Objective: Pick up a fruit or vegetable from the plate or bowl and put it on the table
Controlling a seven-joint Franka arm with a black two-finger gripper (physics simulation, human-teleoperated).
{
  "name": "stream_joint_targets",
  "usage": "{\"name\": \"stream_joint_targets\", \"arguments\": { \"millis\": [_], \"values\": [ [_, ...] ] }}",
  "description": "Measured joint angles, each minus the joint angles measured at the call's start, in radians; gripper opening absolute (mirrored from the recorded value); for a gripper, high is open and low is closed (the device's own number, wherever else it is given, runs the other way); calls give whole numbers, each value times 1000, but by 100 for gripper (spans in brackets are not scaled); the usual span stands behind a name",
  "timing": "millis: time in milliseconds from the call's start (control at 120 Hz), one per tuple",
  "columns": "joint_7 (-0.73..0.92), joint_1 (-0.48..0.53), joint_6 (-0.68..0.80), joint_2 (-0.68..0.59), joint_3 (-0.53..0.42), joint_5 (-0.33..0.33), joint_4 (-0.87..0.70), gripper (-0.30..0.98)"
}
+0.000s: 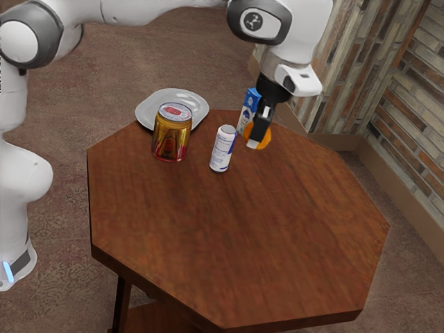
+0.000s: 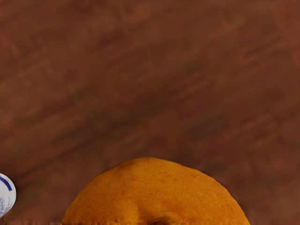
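In the exterior view my gripper [image 1: 257,140] points down over the table's far part, shut on an orange [image 1: 265,138]. The near finger covers part of the fruit; the far finger is hidden. The orange is held clear of the wooden table [image 1: 243,229]. The wrist view has the orange [image 2: 154,197] large at its lower edge, with brown wood [image 2: 150,84] beyond it. A pale grey plate [image 1: 149,112] lies at the table's far left corner in the exterior view, partly hidden behind a can.
A gold and red can [image 1: 172,135] stands before the plate. Between it and my gripper is a slim white can [image 1: 222,149], its rounded end [image 2: 5,194] at the wrist view's edge. A blue carton [image 1: 248,107] stands right behind my gripper.
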Motion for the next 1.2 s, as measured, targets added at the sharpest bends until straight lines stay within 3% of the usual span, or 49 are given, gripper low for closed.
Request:
{"name": "stream_joint_targets", "arguments": {
  "millis": [133,358,525,800,942,1083,1142,1167,1200],
  "values": [
    [-16,-245,95,19,322,17,-37,26],
    [-32,-727,195,101,854,22,-16,25],
    [-33,-951,231,139,1115,-6,32,25],
    [-22,-986,279,197,1190,-44,41,25],
    [-16,-987,288,205,1211,-86,40,51],
    [-12,-990,291,206,1219,-109,38,61],
    [-10,-1019,291,190,1265,-113,39,63],
    [-9,-994,288,158,1256,-114,37,63],
    [-6,-889,273,91,1183,-115,29,64]
  ]
}}
